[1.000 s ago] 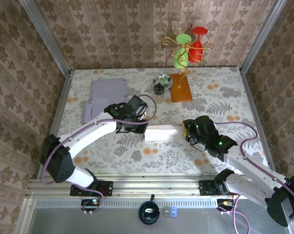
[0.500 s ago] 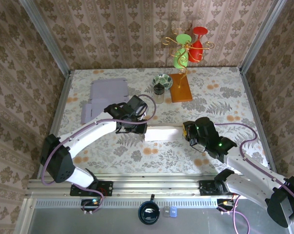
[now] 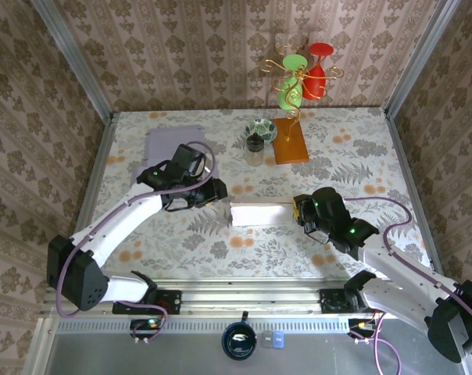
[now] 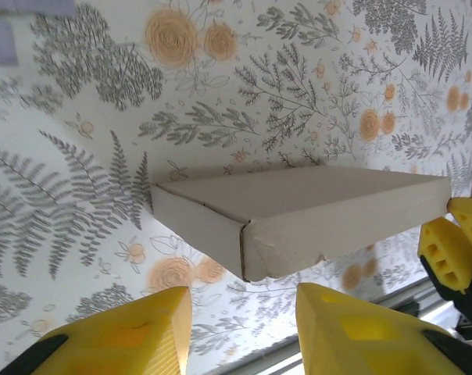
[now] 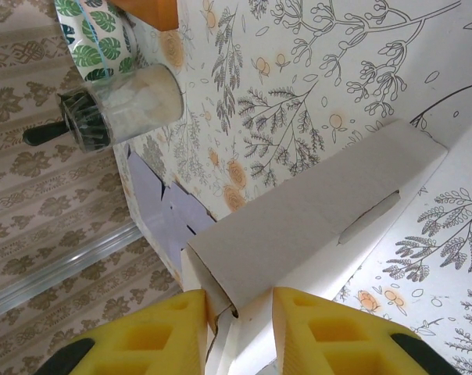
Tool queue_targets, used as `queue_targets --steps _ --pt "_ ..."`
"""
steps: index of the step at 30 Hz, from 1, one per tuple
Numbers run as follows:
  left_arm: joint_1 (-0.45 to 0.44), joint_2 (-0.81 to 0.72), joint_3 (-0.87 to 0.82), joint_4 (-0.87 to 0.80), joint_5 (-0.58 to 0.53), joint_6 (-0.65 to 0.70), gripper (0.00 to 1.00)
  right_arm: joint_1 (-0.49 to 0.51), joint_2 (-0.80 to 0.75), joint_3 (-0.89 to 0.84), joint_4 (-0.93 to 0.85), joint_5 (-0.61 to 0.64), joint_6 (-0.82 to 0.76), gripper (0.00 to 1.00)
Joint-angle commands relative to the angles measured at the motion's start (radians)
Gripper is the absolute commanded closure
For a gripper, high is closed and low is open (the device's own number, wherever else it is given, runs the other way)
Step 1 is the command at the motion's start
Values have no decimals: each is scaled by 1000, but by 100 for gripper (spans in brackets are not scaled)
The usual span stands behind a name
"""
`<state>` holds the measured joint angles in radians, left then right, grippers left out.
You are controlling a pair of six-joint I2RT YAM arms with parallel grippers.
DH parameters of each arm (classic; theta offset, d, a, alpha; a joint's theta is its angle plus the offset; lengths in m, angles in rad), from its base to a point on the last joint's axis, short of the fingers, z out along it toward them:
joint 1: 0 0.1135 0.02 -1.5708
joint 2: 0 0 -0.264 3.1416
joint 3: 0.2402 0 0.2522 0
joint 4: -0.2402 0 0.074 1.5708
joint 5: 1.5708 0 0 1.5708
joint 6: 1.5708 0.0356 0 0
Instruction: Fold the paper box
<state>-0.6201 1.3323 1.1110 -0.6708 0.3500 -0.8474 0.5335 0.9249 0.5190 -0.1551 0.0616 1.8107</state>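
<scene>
Beside the paper box [image 3: 259,212], left end effector [image 3: 214,192] has opened and retreated; right end effector [image 3: 300,211] pinches it.

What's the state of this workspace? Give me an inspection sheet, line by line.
Surface: floral-patterned table, no spills seen.
Job's things: white paper box lies mid-table; flat cardboard blanks at the back left.
Clutter: leaf-patterned bowl, glass jar, wooden base carrying a gold wire stand with a green glass and a red glass, all at the back.
Grippers: left gripper open, just off the box's left end; right gripper closed on its right end.
Cables: purple cable loops along each arm, clear of the box.
Surroundings: wallpapered walls; dark cup below the front rail.
</scene>
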Motion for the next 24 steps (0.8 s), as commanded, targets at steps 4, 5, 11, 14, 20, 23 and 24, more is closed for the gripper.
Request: queue_targets --steps 4,5,11,14,20,23,24 --pt "10 28 -87 187 127 -203 60 -6 31 -30 -120 0 2 71" --pt "10 31 -99 215 131 -220 60 -6 31 -30 -122 0 2 71" --pt "12 34 -139 267 126 -256 64 -6 30 -31 -121 1 3 71" --pt "19 22 -165 278 127 -265 67 -7 29 -31 -123 1 4 71" --pt "31 -8 -224 313 123 -296 71 -7 31 -31 -123 0 3 72" --pt "37 -15 -257 359 137 -316 74 -7 36 -30 -123 -3 3 72" --pt "37 -15 -262 367 141 -319 74 -7 37 -29 -120 -3 3 72"
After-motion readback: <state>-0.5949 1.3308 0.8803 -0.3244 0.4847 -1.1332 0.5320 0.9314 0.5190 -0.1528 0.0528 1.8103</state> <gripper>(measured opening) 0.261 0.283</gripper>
